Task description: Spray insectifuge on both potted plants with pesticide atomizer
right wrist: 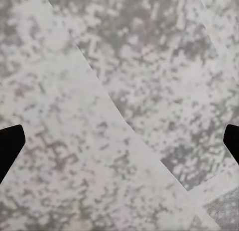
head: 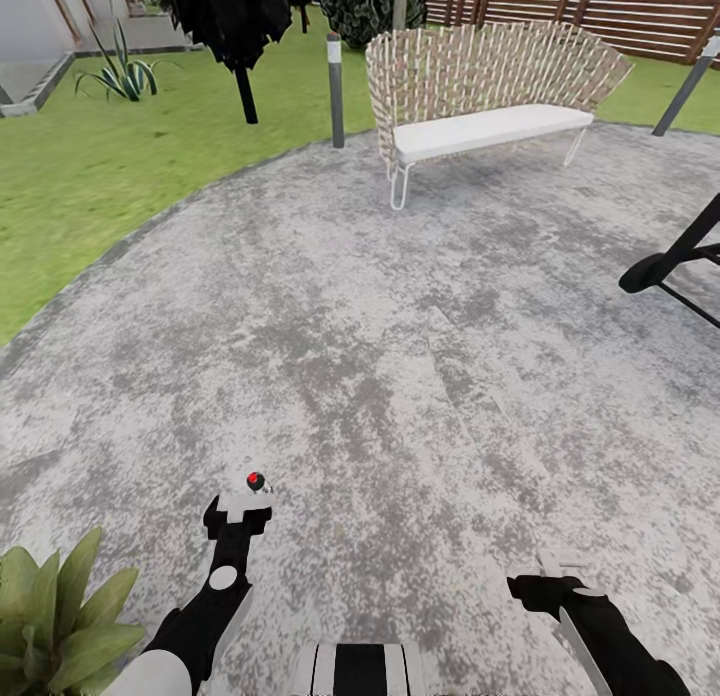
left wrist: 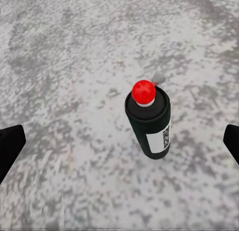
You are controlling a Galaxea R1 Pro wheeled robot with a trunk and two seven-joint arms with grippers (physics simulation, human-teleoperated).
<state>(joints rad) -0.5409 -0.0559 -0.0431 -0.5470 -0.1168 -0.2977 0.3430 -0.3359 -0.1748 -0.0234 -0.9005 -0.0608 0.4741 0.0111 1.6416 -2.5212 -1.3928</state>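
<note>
Left claw [head: 238, 511] is held low over the gravel patio [head: 420, 356], its two dark fingers [left wrist: 10, 146] spread wide apart with nothing between them but the atomizer standing below. Seen from the left wrist, the fingers sit at either edge of the picture and the bottle is framed in the gap, nearer one finger than the other; no contact is shown.

Largest in the scene, the patio is taken here as the landmark. At its far rim a woven bench [head: 480, 106] with a white cushion is set, and beyond the rim lie the lawn [head: 90, 166], a dark tree [head: 235, 26] and a slatted fence [head: 600, 6]. At the patio's near edge, beside the left arm, a leafy green plant [head: 55, 616] is seen; whether it is one of the potted plants cannot be told. A black frame [head: 680, 261] stands on the patio's right side.

On the patio, just ahead of the left claw, the pesticide atomizer [left wrist: 148, 122] stands upright: a dark bottle with a white label, a red cap and a pale grey nozzle.

Right claw [head: 552, 584] is also parted, empty, over bare patio.

The pick-up step is judged to be in hand, the grasp not yet made. For the next move, the left claw would need to be centred on the bottle, lowered around its body and closed below the cap.
</note>
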